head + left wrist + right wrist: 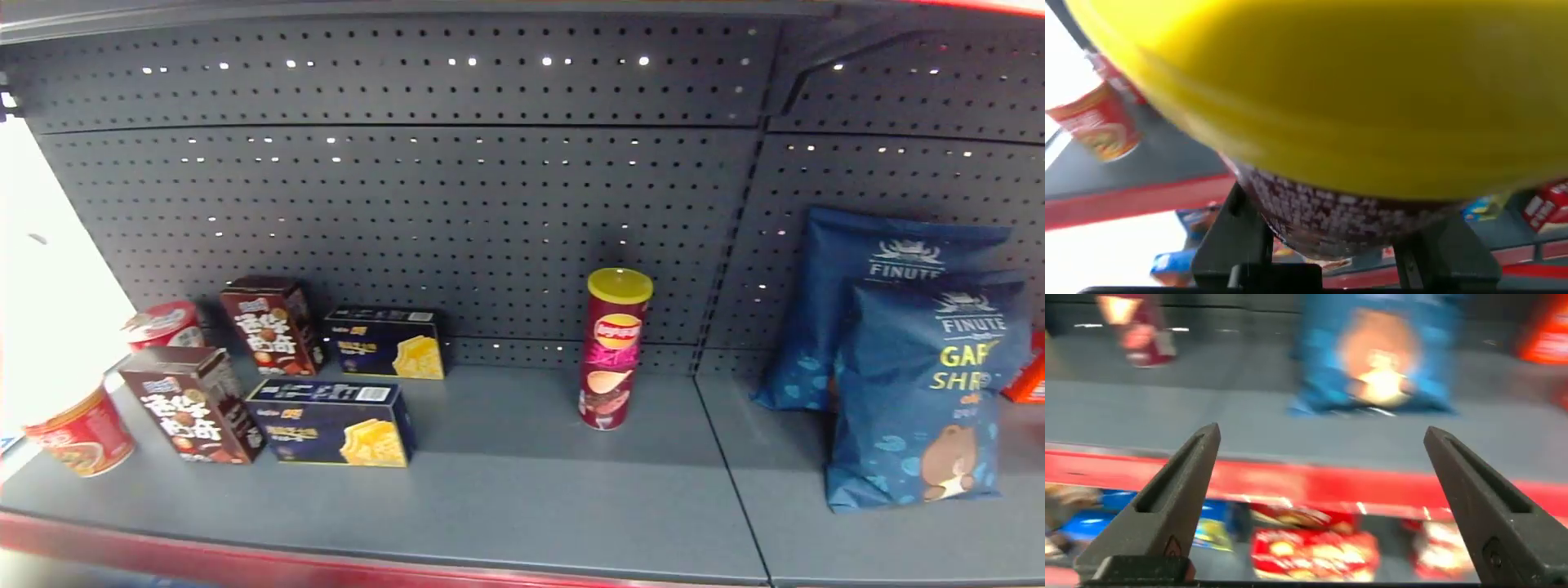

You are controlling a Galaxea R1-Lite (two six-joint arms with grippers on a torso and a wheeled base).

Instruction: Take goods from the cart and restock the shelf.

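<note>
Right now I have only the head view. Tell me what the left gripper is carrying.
Observer: The left gripper is clamped on a can with a yellow lid and a dark red body.
Operator: Now report the right one.
Observer: The right gripper is open, with nothing between its fingers.
Operator: Say what it faces.
Observer: It faces the red front edge of the shelf, in line with the blue bag standing farther back on it.

Upright chip can [618, 347] on shelf [522, 490], boxes [339, 425] left, seemingly two blue bags [914, 400] right.
</note>
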